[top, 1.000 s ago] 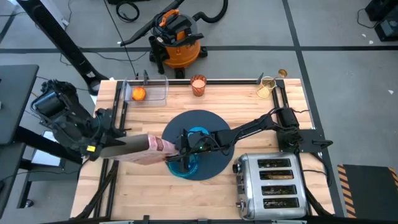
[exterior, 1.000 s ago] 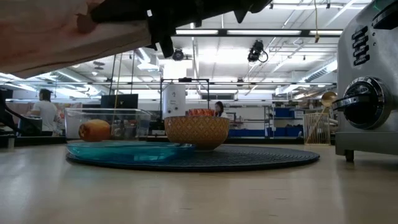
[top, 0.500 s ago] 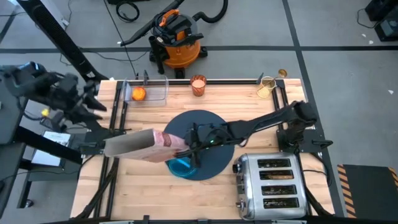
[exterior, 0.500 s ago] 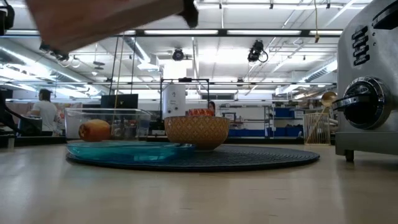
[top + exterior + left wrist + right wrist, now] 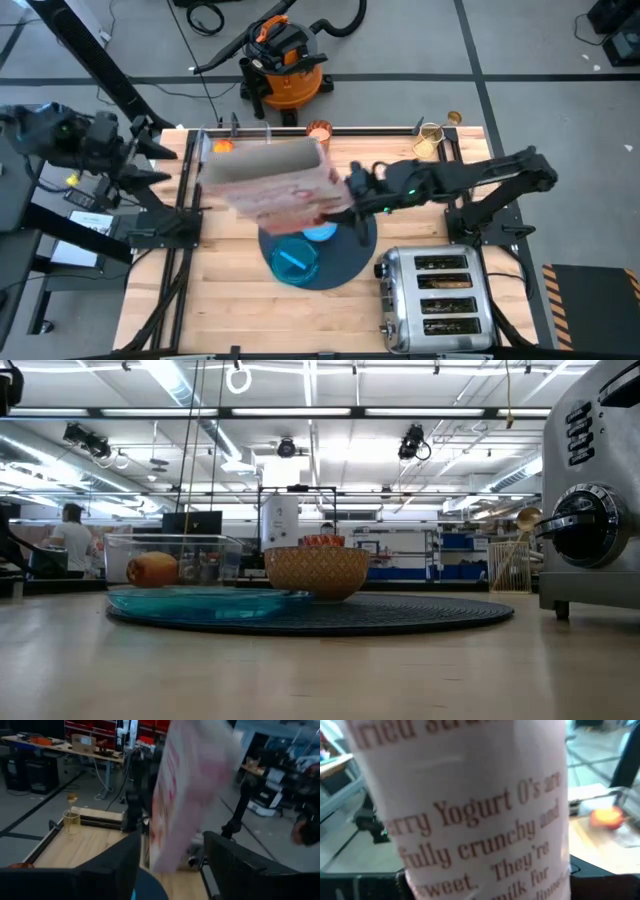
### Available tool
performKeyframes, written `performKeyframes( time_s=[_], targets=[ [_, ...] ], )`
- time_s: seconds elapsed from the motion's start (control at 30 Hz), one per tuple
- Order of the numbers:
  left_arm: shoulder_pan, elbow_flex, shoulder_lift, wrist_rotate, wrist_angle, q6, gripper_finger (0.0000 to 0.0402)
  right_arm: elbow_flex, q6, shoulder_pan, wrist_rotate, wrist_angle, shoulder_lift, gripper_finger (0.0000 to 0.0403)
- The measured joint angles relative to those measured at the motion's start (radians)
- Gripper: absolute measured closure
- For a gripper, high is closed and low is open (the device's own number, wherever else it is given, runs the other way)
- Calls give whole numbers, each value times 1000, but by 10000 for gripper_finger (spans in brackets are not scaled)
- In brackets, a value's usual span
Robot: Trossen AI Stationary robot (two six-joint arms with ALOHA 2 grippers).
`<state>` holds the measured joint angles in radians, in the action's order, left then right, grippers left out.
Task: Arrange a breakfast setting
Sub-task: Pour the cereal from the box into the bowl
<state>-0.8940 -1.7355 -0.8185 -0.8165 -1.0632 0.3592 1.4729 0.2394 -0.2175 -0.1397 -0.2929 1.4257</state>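
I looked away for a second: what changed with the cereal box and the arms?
The right gripper carried the pink cereal box up and back over the round dark mat. The left gripper, which shared the hold, let go and withdrew off the table. Teal plate, bowl and toaster unmoved.

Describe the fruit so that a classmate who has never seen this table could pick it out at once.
Start at the wooden table and go to its far left corner, where a clear plastic container stands. The red-orange fruit lies inside it. It is the only round orange thing in a box; the translucent orange cup nearby stands open on the wood.
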Motion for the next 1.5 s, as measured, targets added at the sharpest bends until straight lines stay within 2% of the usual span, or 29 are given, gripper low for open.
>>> performKeyframes(
  time_s=[0.1, 0.23, 0.33, 0.6, 0.83, 1.03, 1.3, 1.5],
  targets=[
    [0, 77, -6, -45, -2, 51, 135, 0, -22, 13, -22, -14, -39, 197],
    [1, 216, -8, -206, 50, 104, 96, 0, -43, 32, -24, -9, -70, 197],
    [8, 301, -7, -232, 158, 102, 87, 0, -69, 42, -20, 6, -74, 197],
    [147, 478, -22, -96, 434, 93, 86, 0, -85, 68, 91, 123, -27, 197],
    [292, 599, -92, 63, 688, -56, 85, 0, -85, 71, 137, 164, 21, 197],
    [358, 615, -152, 143, 784, -117, 85, 0, -82, 69, 142, 176, 34, 197],
    [420, 615, -219, 199, 810, -167, 87, 0, -91, 70, 172, 236, 41, 197],
    [433, 615, -230, 216, 890, -199, 121, 1, -103, 70, 185, 220, 41, 197]
  ],
)
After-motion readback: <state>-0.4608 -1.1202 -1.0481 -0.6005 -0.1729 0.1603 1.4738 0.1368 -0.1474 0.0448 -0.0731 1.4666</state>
